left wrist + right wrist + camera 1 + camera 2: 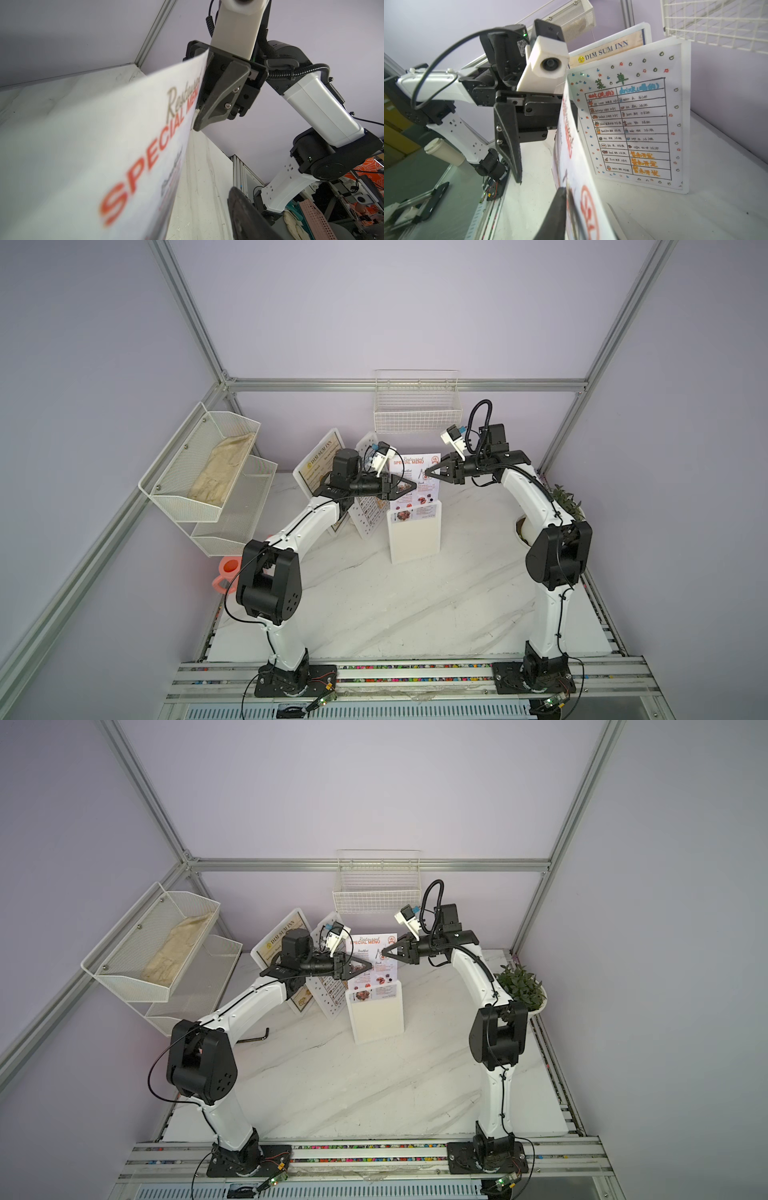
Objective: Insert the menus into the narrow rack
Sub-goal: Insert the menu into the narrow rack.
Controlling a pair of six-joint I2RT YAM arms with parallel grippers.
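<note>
The small "SPECIAL MENU" leaflet (409, 460) (368, 940) stands upright with its foot in the white narrow rack (413, 539) (376, 1021). My right gripper (427, 472) (383, 954) holds its right side. In the right wrist view one finger (556, 207) lies against the sheet (583, 187) and the other is hidden behind it. My left gripper (409, 485) is open around the leaflet's left side, and its visible finger (243, 218) stands clear of the sheet (104, 145). The "DIM SUM INN" menu (320, 456) (608, 49) and the grid-table menu (328, 990) (633, 124) lean at the back wall.
A two-tier mesh shelf (208, 472) holding a cloth hangs on the left wall. A wire basket (415, 406) hangs on the back wall above the menus. A potted plant (519, 986) stands at the right edge. A hex key (259, 1036) and an orange object (226, 568) lie left.
</note>
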